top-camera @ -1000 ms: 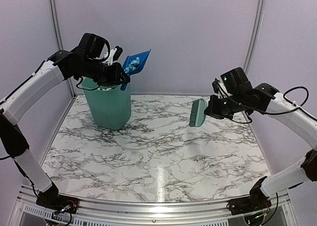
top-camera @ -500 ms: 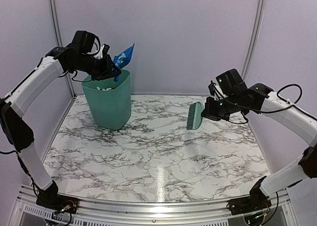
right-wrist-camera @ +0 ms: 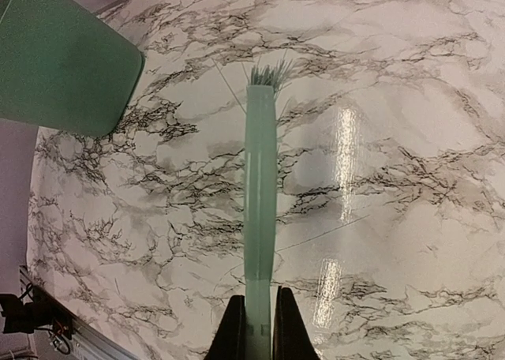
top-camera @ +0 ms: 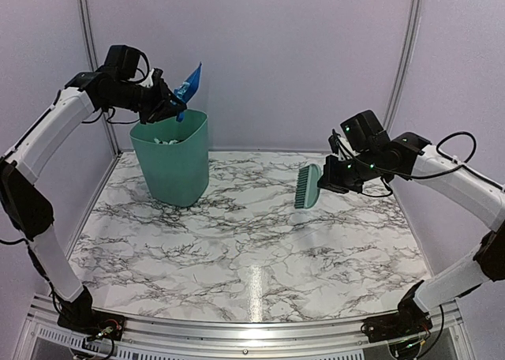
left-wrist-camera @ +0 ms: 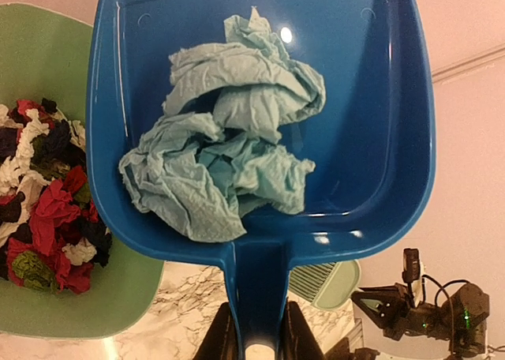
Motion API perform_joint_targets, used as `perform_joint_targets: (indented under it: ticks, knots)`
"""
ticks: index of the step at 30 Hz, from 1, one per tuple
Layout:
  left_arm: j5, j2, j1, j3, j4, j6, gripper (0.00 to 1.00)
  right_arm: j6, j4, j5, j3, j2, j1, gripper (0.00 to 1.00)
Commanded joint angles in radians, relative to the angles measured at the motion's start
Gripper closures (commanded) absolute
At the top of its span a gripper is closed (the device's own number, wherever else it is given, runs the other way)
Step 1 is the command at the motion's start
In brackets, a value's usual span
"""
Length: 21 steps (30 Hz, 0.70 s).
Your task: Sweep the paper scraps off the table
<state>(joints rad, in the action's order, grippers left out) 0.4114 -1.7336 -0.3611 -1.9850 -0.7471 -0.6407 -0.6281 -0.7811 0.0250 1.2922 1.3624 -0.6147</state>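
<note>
While paper scraps (left-wrist-camera: 229, 163) are held in the dustpan (left-wrist-camera: 371, 139) clenched by the left gripper (left-wrist-camera: 256, 344), the brush (right-wrist-camera: 260, 194) is grasped by the right gripper (right-wrist-camera: 258, 328).

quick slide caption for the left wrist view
Left gripper holds the blue dustpan, crumpled light blue paper scraps inside, above a green bin of coloured wads.

one each: table (top-camera: 237, 253), bin (top-camera: 175, 169), dustpan (left-wrist-camera: 372, 99), brush (right-wrist-camera: 259, 194)

Noted green bin (top-camera: 172, 163) upright at back left, close to lilac wall (top-camera: 300, 60). Noted blue dustpan (top-camera: 189, 80) tipped steeply just above bin's rim. Noted mint-green brush (top-camera: 307, 186) at right, bristles facing left, well apart from bin.
</note>
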Motion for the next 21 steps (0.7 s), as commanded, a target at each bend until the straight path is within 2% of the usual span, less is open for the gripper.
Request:
perform_joint_targets:
  ticks: [1,8,21]
  knots:
    - [0.072,0.017,0.021,-0.011,0.075,-0.103,1.0,0.011,0.019,0.001,0.043,-0.005,0.001,1.0]
    - [0.166,0.095,0.067,0.181,0.342,-0.296,1.0,0.01,0.018,-0.002,0.027,-0.019,0.001,1.0]
    - [0.186,0.132,0.076,0.226,0.537,-0.466,1.0,-0.004,0.014,-0.016,-0.02,-0.073,0.002,1.0]
